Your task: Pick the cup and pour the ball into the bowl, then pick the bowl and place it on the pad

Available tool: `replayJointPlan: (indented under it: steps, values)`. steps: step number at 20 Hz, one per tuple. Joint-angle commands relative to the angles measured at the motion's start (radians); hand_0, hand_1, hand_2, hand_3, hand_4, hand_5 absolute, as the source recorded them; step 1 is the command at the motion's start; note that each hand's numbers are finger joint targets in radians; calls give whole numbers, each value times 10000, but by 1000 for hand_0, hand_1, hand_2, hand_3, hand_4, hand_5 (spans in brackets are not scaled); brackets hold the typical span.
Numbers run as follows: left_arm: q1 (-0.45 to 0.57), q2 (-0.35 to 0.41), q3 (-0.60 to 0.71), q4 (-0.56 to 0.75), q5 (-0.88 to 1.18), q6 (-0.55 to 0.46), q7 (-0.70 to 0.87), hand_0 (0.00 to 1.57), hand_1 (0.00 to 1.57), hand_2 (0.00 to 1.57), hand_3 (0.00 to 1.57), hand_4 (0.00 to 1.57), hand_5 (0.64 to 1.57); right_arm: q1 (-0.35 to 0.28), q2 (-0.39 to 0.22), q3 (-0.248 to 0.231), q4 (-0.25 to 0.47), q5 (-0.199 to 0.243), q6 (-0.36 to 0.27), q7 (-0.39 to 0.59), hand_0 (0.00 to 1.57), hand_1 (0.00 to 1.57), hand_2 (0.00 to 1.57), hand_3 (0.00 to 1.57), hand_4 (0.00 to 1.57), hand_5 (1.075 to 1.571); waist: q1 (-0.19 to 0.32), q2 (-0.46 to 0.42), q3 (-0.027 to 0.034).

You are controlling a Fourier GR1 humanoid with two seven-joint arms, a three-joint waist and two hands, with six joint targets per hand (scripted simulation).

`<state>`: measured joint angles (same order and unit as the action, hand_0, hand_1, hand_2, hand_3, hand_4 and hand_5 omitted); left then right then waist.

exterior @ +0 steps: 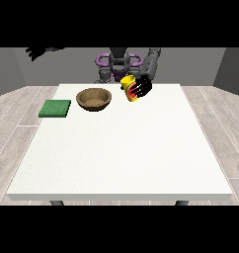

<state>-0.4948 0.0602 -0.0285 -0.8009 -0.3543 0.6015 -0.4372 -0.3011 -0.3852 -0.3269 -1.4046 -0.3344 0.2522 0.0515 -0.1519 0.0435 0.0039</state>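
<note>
At the far side of the table (121, 148), just right of the bowl (94, 99): one yellow cup (128, 85) with red lower part, tilted with its mouth towards the bowl, held by the hand at the view's right (142, 87), dark fingers curled round its side; ball not visible. Cup judged light, stiff and smooth-walled, so best taken round the middle of its wall; bowl, brown, upright, probably stiff, likely taken at the rim. Green pad (55, 108) lies flat left of the bowl, apart from it; the hand at the view's left (38, 51) hangs raised beyond the table, fingers spread, holding nothing.
</note>
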Motion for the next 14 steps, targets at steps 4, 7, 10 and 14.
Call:
replayJointPlan:
  steps: [4, 7, 10, 14]
  values:
    - [-1886, -368, -2247, 970, -3636, 1183, 3948, 1331, 1331, 1571, 1571, 1153, 1551, 104, -167, -186, 1176, -145, 185, 364, 0, 0, 0, 237, 292, 1566, 207, -1454, 32]
    - [-2767, -568, -3251, 1848, -5308, 1172, 5262, 1303, 1303, 1571, 1571, 1122, 1559, -19, -77, -106, 1388, -69, 205, 205, 0, 0, 0, 165, 353, 1568, 236, -1416, 35]
    - [-2823, -597, -4240, 2271, -6276, 658, 6705, 1246, 1246, 1571, 1571, 1086, 1567, 152, -37, -207, 1758, -164, 233, 286, 0, 0, 0, 0, 407, 1568, 376, -1990, -3]
    - [-2960, -600, -5496, 1475, -6607, 274, 8708, 1246, 1246, 1571, 1571, 1086, 1567, -489, 241, 48, 1906, -155, 154, 235, 0, 0, 0, 0, 426, 1570, 0, -1563, -31]
